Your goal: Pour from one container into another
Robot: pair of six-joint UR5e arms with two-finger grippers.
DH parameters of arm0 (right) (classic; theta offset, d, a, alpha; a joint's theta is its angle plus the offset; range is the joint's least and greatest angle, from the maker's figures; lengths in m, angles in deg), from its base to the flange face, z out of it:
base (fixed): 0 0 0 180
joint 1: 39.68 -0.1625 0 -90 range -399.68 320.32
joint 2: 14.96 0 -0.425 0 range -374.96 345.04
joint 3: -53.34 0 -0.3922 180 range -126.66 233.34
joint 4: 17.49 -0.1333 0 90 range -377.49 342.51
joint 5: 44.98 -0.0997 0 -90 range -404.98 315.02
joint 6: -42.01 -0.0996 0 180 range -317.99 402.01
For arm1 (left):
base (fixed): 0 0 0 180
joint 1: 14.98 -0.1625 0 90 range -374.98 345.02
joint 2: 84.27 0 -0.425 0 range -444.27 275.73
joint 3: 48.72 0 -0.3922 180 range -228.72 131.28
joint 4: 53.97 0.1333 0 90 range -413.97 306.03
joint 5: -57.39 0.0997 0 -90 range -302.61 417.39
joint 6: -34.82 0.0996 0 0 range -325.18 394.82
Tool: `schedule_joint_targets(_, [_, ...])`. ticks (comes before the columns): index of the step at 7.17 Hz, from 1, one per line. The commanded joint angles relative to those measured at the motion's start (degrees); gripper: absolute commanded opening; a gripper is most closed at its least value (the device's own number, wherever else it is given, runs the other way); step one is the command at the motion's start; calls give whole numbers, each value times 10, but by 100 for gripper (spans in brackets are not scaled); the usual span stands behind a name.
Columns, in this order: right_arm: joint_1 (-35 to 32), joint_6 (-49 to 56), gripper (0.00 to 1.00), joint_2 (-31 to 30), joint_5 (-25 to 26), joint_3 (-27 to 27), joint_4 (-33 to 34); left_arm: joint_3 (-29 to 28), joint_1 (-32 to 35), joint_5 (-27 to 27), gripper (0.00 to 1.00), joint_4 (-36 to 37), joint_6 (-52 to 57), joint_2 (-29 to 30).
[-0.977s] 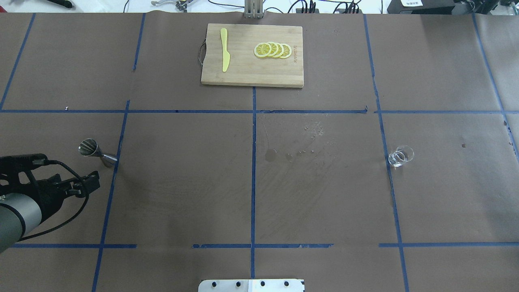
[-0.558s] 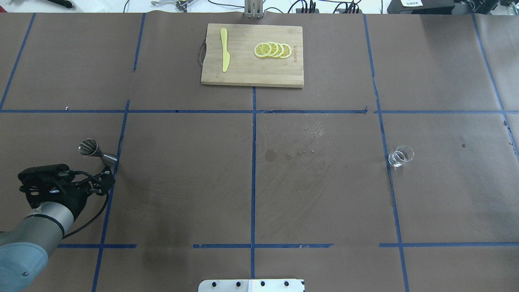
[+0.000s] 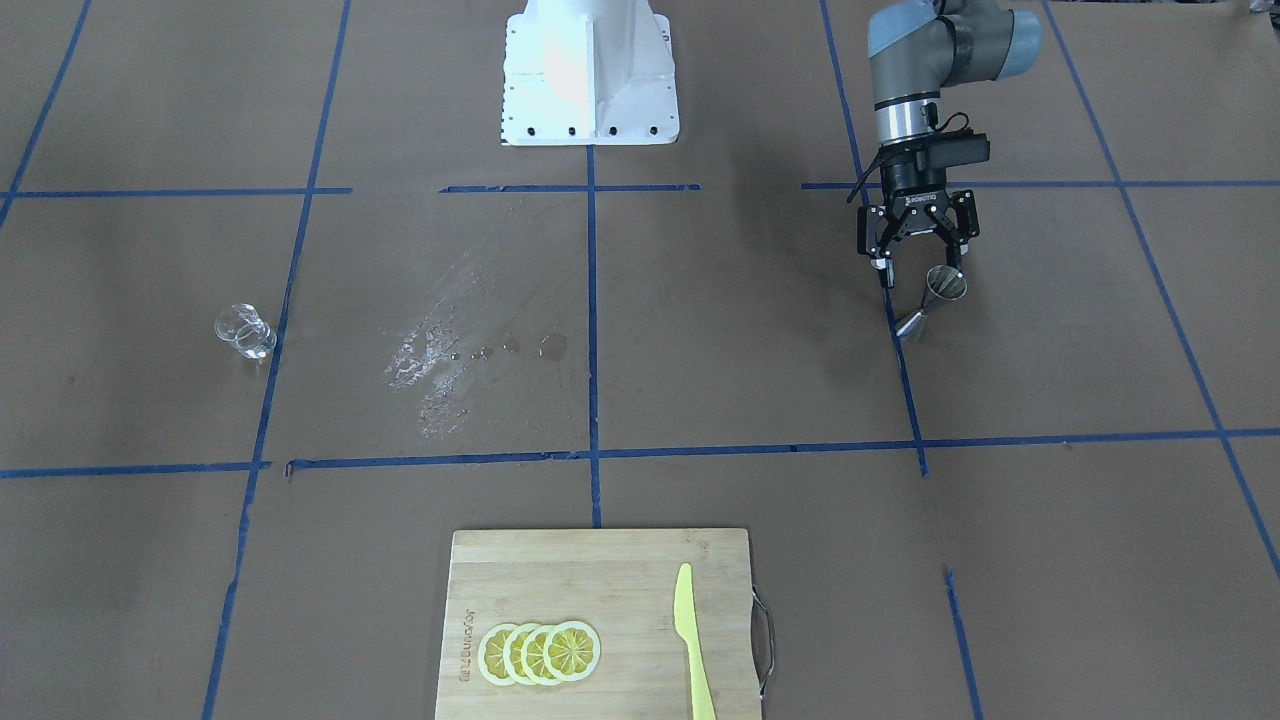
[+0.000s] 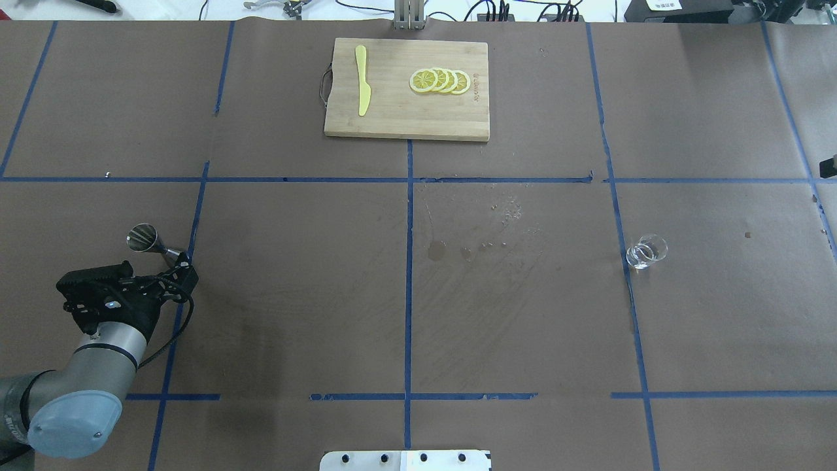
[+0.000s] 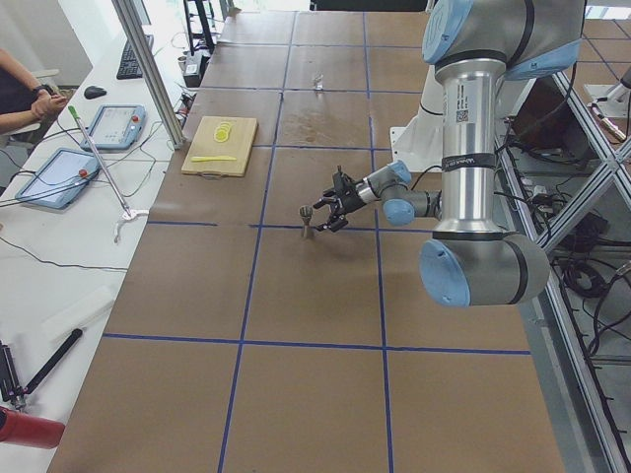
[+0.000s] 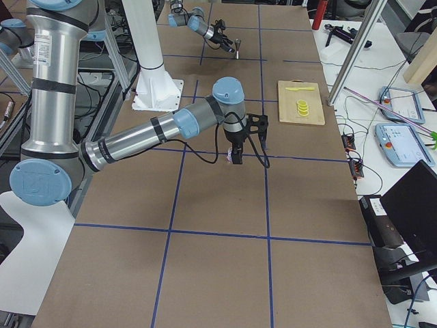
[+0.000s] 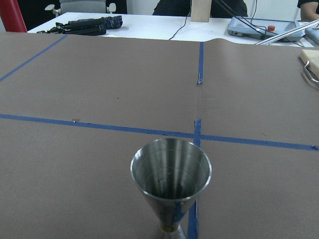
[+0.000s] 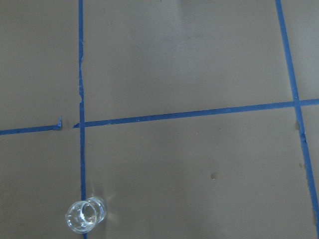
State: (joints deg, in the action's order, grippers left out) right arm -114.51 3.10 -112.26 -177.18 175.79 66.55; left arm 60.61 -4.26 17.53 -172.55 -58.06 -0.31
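While the left jaws hang apart close by, the metal cup (image 3: 928, 304) stands upright on the counter (image 3: 700, 330) by a blue tape line (image 3: 905, 380). The small glass (image 3: 244, 331) sits well apart on the counter's other side. Nobody can tell if the right jaws are apart.

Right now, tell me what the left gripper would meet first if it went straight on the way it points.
The steel jigger: it stands right ahead of the open left gripper, centred in the wrist view; probably nothing lies between them.
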Motion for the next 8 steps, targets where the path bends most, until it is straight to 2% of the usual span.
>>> schedule_joint_targets(1, [40, -66, 100, -7, 28, 40, -1, -47, 0, 29, 99, 0, -10, 28])
schedule_joint_targets(2, [48, -76, 100, -8, 30, 45, -1, -80, 0, 43, 98, 0, -25, 48])
schedule_joint_targets(5, [118, -178, 100, -22, 98, 59, -56, -84, 1, 74, 92, 0, -26, 52])
schedule_joint_targets(8, [126, -187, 100, -21, 99, 62, -56, -86, 3, 103, 89, -1, -27, 51])
